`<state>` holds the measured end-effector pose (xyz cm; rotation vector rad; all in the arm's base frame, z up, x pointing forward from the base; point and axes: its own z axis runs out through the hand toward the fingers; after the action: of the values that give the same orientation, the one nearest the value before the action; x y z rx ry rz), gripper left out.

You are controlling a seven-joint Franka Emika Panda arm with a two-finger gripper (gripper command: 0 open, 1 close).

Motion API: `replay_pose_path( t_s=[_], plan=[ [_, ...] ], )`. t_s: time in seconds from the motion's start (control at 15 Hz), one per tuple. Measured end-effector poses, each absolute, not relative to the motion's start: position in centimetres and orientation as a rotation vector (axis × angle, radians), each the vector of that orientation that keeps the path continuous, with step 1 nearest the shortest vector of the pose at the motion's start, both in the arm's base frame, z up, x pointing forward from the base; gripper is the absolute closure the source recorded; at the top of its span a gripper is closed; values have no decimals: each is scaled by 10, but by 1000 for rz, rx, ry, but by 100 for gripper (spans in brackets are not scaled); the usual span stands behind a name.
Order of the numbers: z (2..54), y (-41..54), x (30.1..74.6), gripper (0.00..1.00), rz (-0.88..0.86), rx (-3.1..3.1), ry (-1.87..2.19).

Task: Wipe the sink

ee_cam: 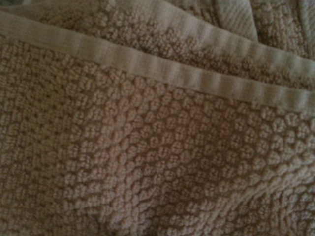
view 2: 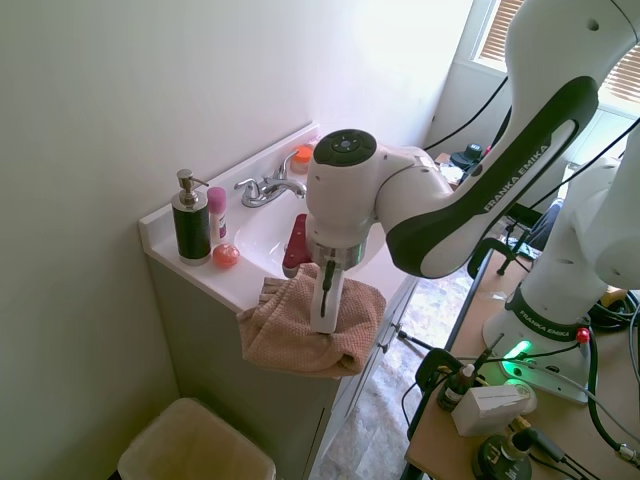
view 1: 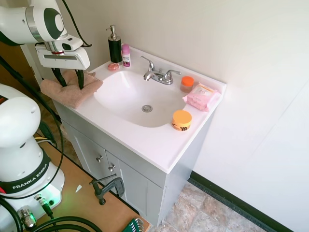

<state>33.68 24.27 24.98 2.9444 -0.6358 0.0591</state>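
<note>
White walls close in a small bathroom corner, where the sink [view 1: 126, 96], a large glossy white oval basin moulded in one piece with its vanity tabletop, sits over grey cabinet doors. Its small round metal drain [view 1: 147, 108] lies at the bottom of the bowl, and the chrome two-handle faucet [view 1: 158, 74] stands at the rear rim. The bowl looks dry and untouched.

On the tabletop's corner beside the basin lies a folded pinkish-tan terry towel [view 1: 71, 90], part of it hanging over the front edge. The white gripper [view 1: 69, 79] points straight down onto it, its jaws standing apart with their tips pressed into the folds (the wrist view is filled with nubbly towel weave and a flat woven hem band). No cloth is pinched between them yet.

I judge this to be the pick-up step: the wiping has not begun. The next move calls for closing on a good bunch of towel, lifting it clear of the rim, then carrying it across into the bowl.

Further out, a dark pump soap dispenser [view 1: 115, 46], a small pink bottle [view 1: 126, 55] and a little pink round object [view 1: 113, 66] stand at the back corner; an orange-lidded jar [view 1: 187, 83], a pink wipes packet [view 1: 202, 96] and a round orange tin [view 1: 181, 120] sit on the far side.
</note>
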Motion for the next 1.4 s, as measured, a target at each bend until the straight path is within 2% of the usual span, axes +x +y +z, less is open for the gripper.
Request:
replay_pose_path(
  t_s=[0.73, 1.4],
  plan=[
    [249, 238, 340, 100, 65, 2943, -642],
    [247, 187, 400, 100, 79, 2881, -857]
  ],
)
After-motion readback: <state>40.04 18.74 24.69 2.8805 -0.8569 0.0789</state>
